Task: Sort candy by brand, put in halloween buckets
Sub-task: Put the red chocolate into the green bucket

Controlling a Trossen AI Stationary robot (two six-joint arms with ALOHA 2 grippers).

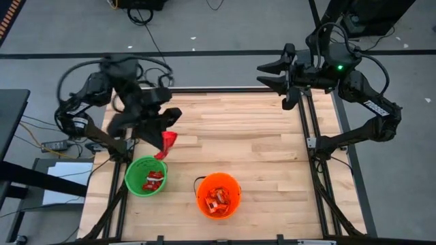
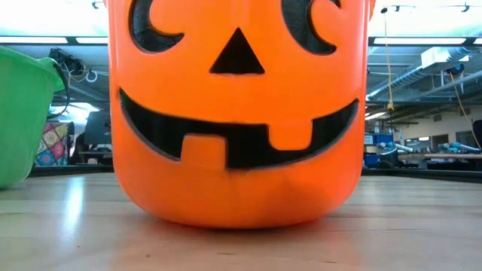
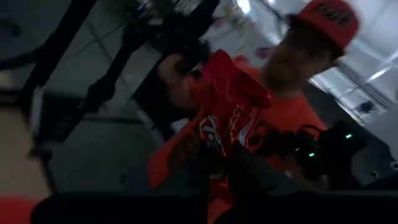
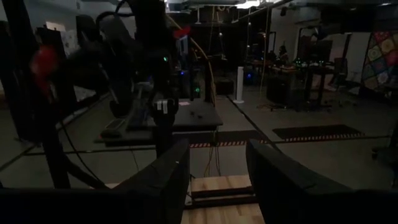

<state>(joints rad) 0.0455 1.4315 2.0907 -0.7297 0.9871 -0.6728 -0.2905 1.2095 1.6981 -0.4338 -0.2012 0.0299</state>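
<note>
My left gripper [image 1: 163,136] is shut on a red-wrapped candy [image 1: 167,143], above the table just beyond the green bucket [image 1: 146,175]. The candy also shows in the left wrist view [image 3: 231,115]. The green bucket holds red candies [image 1: 153,181]. The orange bucket [image 1: 219,195], with a pumpkin face in the low view [image 2: 237,113], holds orange-and-white candies [image 1: 218,200]. My right gripper [image 1: 269,73] is open and empty, raised past the table's far right corner; it also shows in its wrist view [image 4: 214,168]. My left gripper pinches one end of the red wrapper [image 3: 217,152] between its two fingers. The candy is lifted clear of the table, and most of the wrapper sticks out past the fingertips.
Both buckets stand near the table's near edge, the green one [image 2: 26,113] left of the orange one. A person in an orange shirt and red cap [image 3: 292,81] shows beyond the table in the left wrist view. Dark frame rails [image 1: 310,136] run along the table's sides.
</note>
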